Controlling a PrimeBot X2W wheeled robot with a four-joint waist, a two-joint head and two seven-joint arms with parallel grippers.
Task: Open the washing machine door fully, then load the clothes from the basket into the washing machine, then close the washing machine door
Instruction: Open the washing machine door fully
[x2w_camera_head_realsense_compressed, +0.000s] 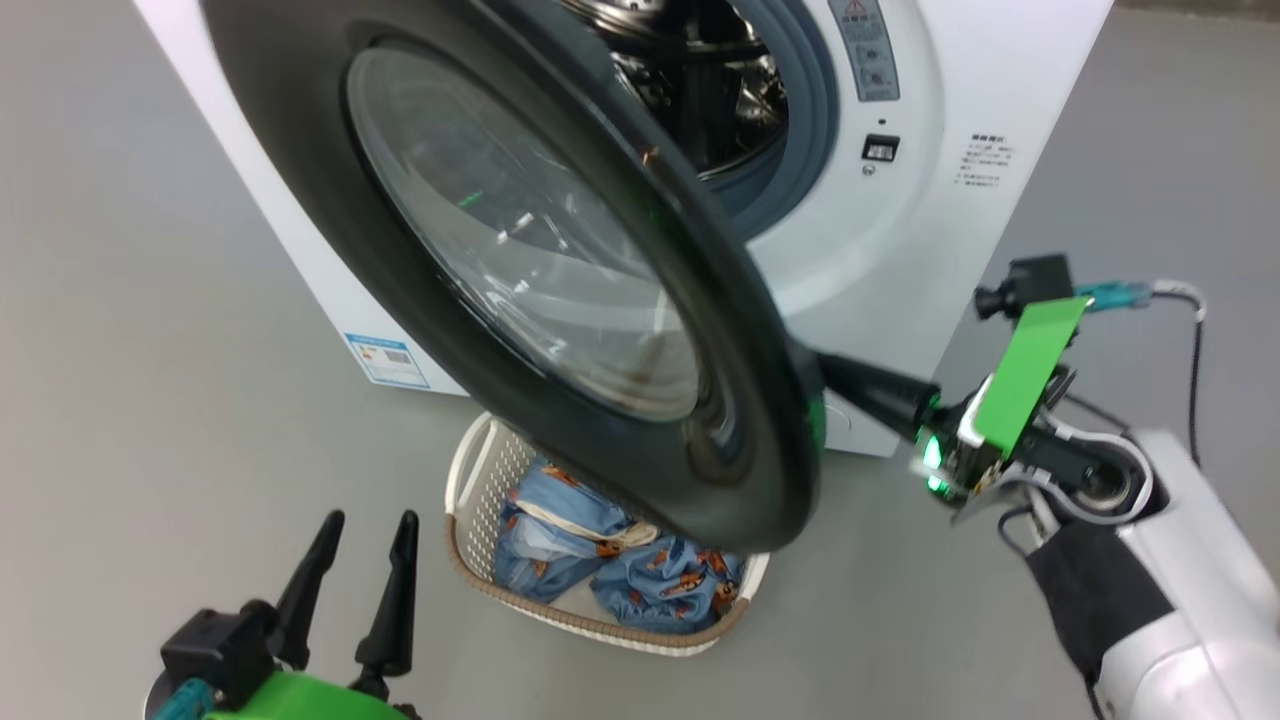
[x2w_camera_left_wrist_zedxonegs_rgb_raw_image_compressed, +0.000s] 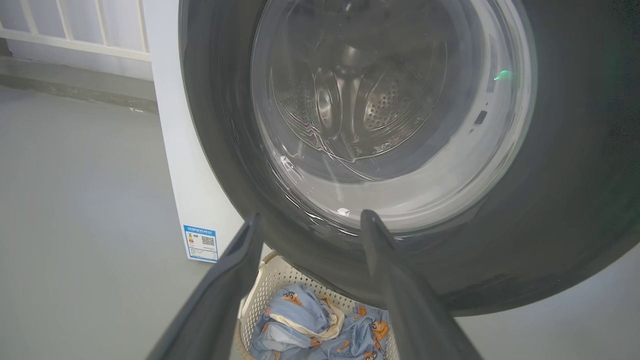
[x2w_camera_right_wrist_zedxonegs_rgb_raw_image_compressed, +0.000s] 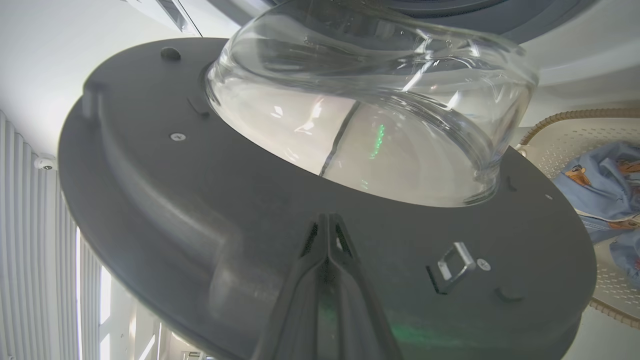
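1. Writing: a blue label sticker (x2w_camera_head_realsense_compressed: 386, 360) with a QR code sits low on the washing machine (x2w_camera_head_realsense_compressed: 1000, 80), near its bottom edge. A grey warning label (x2w_camera_head_realsense_compressed: 868, 50) with a red triangle is beside the drum opening. Small black print (x2w_camera_head_realsense_compressed: 984, 160) lies right of it. None of the text is legible.
2. Right gripper (x2w_camera_right_wrist_zedxonegs_rgb_raw_image_compressed: 327, 222): fingers pressed together, holding nothing, tips against the inner face of the washing machine door (x2w_camera_head_realsense_compressed: 520, 240), between the glass bowl and the metal latch hook (x2w_camera_right_wrist_zedxonegs_rgb_raw_image_compressed: 452, 265).
3. Left gripper (x2w_camera_head_realsense_compressed: 370, 522): fingers spread wide, empty, touching nothing, well above the floor (x2w_camera_head_realsense_compressed: 150, 450).
4. Door part-way open, drum visible past its upper edge.
5. The basket (x2w_camera_head_realsense_compressed: 478, 480) stands on the floor before the machine, its rear under the door's lower rim. The clothes (x2w_camera_head_realsense_compressed: 600, 560) lie inside.
6. Bare grey floor left of the basket.
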